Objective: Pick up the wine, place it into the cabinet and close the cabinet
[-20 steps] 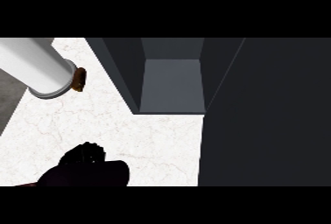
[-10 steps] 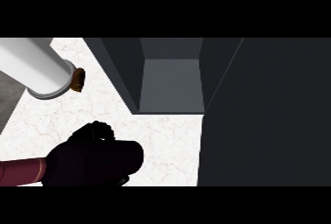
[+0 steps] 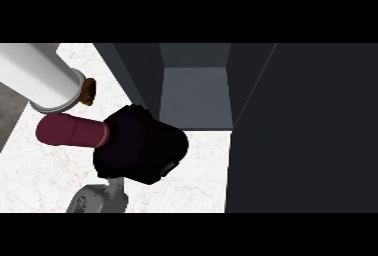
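Currently: black robot hand [image 3: 140,150], which side unclear, is curling its fingers [image 3: 136,117] round dark-red cylindrical wine bottle [image 3: 72,130], which is lying sideways above white marbled bench [image 3: 44,170], just left of dark-grey open cabinet [image 3: 196,95]. Large white cylinder w/ grey rim [image 3: 40,75] is sitting upper left, brown item [image 3: 88,91] beside it.

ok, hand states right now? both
Left hand: shut on the wine, lying sideways in front of the open cabinet.
Right hand: not in view.
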### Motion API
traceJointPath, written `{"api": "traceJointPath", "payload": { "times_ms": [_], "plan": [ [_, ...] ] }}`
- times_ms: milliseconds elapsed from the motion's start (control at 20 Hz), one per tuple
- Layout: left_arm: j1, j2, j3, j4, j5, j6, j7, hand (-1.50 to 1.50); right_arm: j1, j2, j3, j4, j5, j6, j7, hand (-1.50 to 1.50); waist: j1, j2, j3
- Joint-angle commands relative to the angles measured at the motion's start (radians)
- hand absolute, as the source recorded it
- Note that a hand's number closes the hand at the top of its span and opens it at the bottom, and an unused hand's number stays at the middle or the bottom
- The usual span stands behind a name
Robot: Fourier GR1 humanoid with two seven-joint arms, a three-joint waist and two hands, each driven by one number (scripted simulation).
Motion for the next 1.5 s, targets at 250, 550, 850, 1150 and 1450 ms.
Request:
{"api": "traceJointPath", "payload": {
  "times_ms": [250, 550, 850, 1150, 1450],
  "plan": [
    [-0.152, 0.0, -0.092, 0.248, -0.069, 0.139, -0.109, 1.5, -0.06, -0.024, -0.039, 0.035, -0.032, 0.006, 0.013, -1.5, -0.001, 0.001, 0.0],
    [-0.362, 0.0, -0.123, 0.498, 0.024, 0.215, -0.148, 1.5, -0.091, 0.006, -0.002, 0.071, 0.024, -0.018, -0.011, -1.5, -0.008, 0.003, -0.001],
    [-0.269, 0.0, -0.155, 0.489, 0.083, 0.223, -0.2, 1.5, -0.006, -0.007, -0.029, 0.006, -0.026, 0.018, -0.013, -1.5, -0.004, 0.001, 0.0],
    [-0.36, 0.0, -0.231, 0.605, 0.2, 0.315, -0.267, 1.5, 0.028, 0.023, 0.038, -0.062, 0.026, -0.009, 0.018, -1.5, -0.01, 0.001, -0.001],
    [-0.347, 0.0, -0.146, 0.749, 0.207, 0.181, -0.349, 1.5, -0.005, -0.017, -0.033, 0.025, -0.014, 0.029, -0.015, -1.5, -0.004, 0.001, 0.0]
  ]
}}
